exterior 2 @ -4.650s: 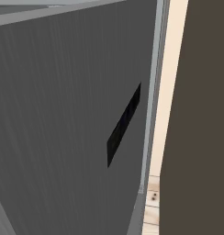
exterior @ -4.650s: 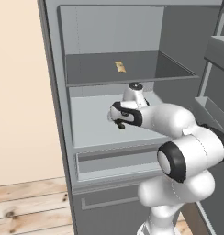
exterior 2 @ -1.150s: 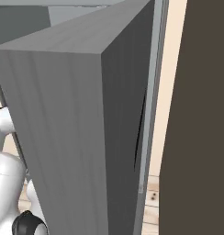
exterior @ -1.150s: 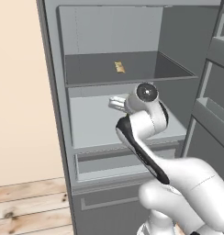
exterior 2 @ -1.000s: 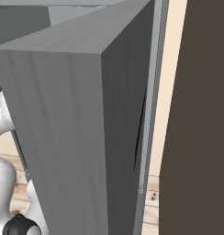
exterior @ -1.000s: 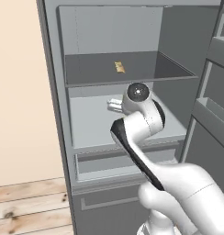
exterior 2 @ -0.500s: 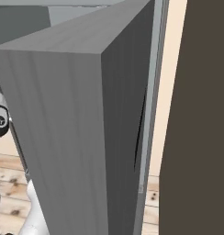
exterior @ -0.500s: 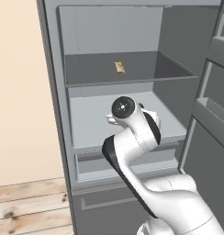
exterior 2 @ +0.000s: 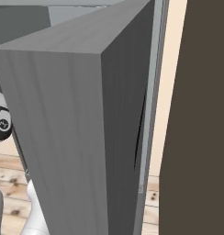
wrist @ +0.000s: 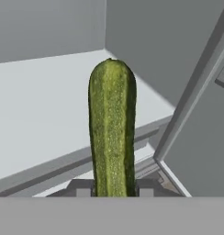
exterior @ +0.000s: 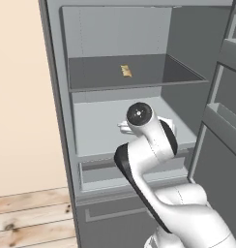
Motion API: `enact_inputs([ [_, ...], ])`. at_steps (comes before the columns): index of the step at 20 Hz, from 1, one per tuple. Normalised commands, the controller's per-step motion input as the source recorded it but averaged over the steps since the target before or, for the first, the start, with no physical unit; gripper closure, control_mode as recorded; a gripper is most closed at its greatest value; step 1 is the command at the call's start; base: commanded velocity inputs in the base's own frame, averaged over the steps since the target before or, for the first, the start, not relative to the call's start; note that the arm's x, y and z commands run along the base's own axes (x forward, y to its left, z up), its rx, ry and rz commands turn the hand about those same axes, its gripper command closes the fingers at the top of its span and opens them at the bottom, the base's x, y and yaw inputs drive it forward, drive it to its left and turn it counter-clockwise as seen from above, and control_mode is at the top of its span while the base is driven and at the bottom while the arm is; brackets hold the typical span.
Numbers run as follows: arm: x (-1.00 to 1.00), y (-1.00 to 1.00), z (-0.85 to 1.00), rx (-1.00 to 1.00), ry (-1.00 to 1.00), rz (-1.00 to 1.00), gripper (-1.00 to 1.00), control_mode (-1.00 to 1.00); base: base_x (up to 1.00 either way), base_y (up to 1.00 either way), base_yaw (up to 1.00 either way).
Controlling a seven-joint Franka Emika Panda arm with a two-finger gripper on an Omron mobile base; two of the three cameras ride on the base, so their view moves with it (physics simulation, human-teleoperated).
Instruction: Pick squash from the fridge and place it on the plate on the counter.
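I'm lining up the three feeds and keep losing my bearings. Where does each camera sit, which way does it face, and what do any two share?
Left base view: behind the arm's left, facing into the open fridge; the white arm rises at lower right.
Right base view: behind the arm's right, facing the fridge door's outer face; an arm joint shows at the left edge.
Hand view: on the hand, looking along the squash held in the gripper.
Shared: hand and left base views both show the fridge's shelf.

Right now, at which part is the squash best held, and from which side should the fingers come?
The squash is long and slim, so grip across its narrow width, one finger on each long flank. The hand view suggests this already: the gripper sits at its near end, the vegetable projecting straight out. A hold nearer the middle would probably swing less.
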Motion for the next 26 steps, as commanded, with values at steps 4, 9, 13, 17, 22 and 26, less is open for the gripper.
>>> enact_inputs([
  [4, 0.00, 0.00, 0.00, 0.00, 0.03, 0.00, 1.00, -1.00, 0.00, 0.00, 0.00],
  [9, -0.07, -0.01, 0.00, 0.00, 0.00, 0.00, 1.00, 1.00, -0.09, 0.00, -0.01],
  [13, 0.00, 0.00, 0.00, 0.00, 0.00, 0.00, 1.00, 1.00, -0.58, 0.00, -0.10],
  [17, 0.00, 0.00, 0.00, 0.00, 0.00, 0.00, 1.00, 1.00, -0.59, 0.01, -0.15],
  [22, 0.00, 0.00, 0.00, 0.00, 0.00, 0.00, 1.00, 1.00, -0.45, 0.18, -0.17],
  [26, 0.00, 0.00, 0.00, 0.00, 0.00, 0.00, 1.00, 1.00, -0.42, 0.27, -0.15],
])
